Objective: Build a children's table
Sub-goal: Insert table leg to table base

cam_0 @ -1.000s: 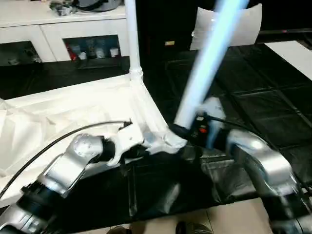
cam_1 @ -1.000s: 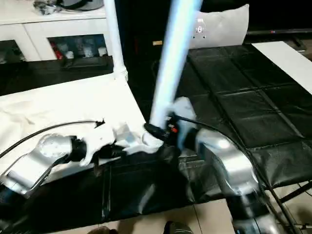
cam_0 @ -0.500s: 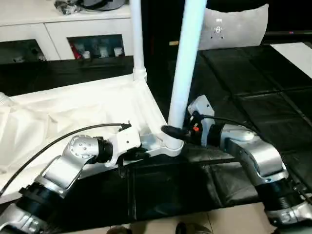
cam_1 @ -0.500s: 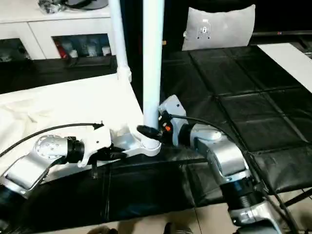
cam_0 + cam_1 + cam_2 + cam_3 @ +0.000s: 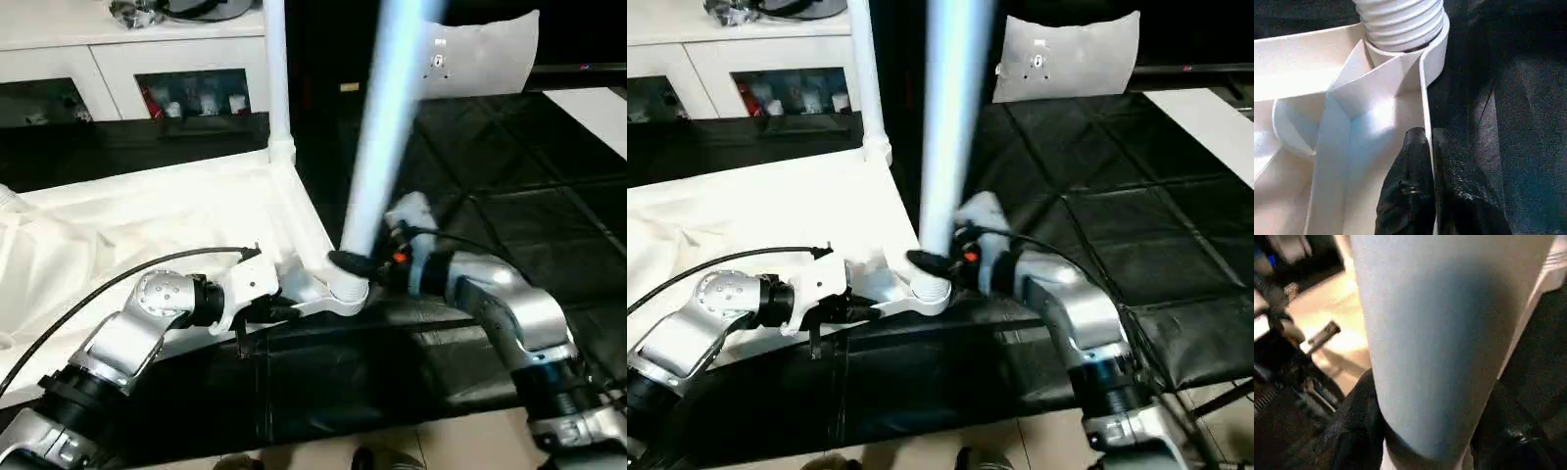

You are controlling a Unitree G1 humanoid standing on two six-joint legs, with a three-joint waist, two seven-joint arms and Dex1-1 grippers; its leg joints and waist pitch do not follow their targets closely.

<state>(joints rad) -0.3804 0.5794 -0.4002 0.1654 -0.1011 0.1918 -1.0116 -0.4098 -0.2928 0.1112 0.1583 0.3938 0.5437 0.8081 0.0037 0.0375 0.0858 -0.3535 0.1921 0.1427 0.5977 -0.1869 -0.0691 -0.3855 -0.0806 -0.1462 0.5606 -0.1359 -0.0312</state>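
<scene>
1. 2 grippers hold: left gripper [image 5: 1427, 196] pinches the top's [image 5: 147, 220] rim shut, and right gripper [image 5: 367, 266] clasps the leg [image 5: 387, 137] at the near corner socket [image 5: 343, 291].
2. Your leg was upright half a second ago and now leans right, so it is not seated.
3. Its upper end is cut off, and the socket joint is in plain view.

Lab/workshop, white cabinets [image 5: 118, 73] w/ supplies, black-covered work table [image 5: 509, 196], tile floor [image 5: 392, 446]

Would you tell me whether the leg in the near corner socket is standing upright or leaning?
Leaning. The near leg slants to the right as it rises from its corner socket, whereas the far leg stands straight.
</scene>
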